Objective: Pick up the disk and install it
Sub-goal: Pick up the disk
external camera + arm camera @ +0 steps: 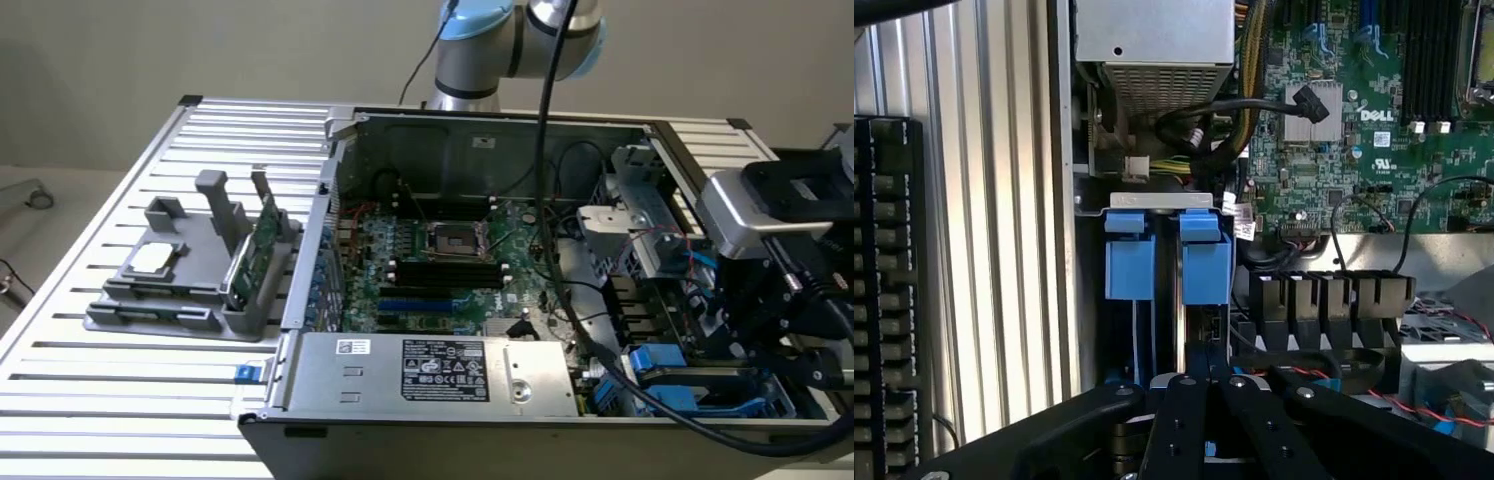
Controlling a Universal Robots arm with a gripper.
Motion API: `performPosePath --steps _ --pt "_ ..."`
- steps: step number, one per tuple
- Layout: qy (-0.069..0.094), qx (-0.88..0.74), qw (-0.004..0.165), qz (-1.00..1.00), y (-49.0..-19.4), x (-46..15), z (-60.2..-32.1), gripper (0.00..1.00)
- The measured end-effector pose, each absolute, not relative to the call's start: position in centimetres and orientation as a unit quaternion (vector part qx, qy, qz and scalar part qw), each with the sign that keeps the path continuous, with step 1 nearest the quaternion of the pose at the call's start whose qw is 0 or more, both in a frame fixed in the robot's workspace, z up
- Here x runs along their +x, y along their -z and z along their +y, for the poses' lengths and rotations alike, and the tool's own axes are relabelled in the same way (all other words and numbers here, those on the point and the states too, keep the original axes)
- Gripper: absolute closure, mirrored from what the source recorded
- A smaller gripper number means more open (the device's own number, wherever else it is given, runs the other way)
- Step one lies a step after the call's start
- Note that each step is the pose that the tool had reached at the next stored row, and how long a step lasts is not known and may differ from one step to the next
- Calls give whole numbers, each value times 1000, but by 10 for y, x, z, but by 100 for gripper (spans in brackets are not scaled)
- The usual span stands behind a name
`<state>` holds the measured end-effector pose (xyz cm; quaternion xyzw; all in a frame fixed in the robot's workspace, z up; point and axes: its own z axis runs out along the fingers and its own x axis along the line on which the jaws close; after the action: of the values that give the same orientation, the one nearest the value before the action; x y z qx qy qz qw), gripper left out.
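Note:
The disk (1206, 262) stands on edge in the drive bay at the open computer case's corner, and its blue carrier frame is what I see of it. A second blue carrier piece (1128, 262) sits right beside it. In the exterior view the blue carrier (657, 362) shows at the case's lower right corner. My gripper (1199, 372) hangs directly over the bay, its black fingers drawn together at the carrier's edge. Whether they pinch the carrier is hidden by the linkage. The gripper (727, 345) reaches in from the exterior view's right.
The power supply (427, 372) and bundled cables (1204, 130) flank the bay. The motherboard (441, 250) fills the case floor. On the slatted table (120, 400) a grey holder (187, 300) carries a silver chip (154, 258) and a green card (254, 250).

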<state>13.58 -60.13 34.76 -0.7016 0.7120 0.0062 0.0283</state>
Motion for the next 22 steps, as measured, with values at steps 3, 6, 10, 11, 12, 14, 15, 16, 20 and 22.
performPosePath --steps 3,6,10,11,12,14,15,16,20,22 --pt "-6 -702 28 712 -342 136 -601 89" --pt "-6 -702 28 712 -337 137 -601 89" --pt "-6 -702 28 712 -329 137 -601 89" --pt "-6 -702 28 712 -328 137 -601 89" --pt "-5 -702 27 712 -327 137 -601 89" --pt "-6 -702 27 712 -326 137 -601 89" --pt "-6 -702 27 712 -326 137 -601 89" --pt "-7 -702 27 712 -327 137 -601 89" --pt "-7 -702 26 712 -344 137 -601 89" --pt "-7 -702 26 712 -353 137 -601 89"
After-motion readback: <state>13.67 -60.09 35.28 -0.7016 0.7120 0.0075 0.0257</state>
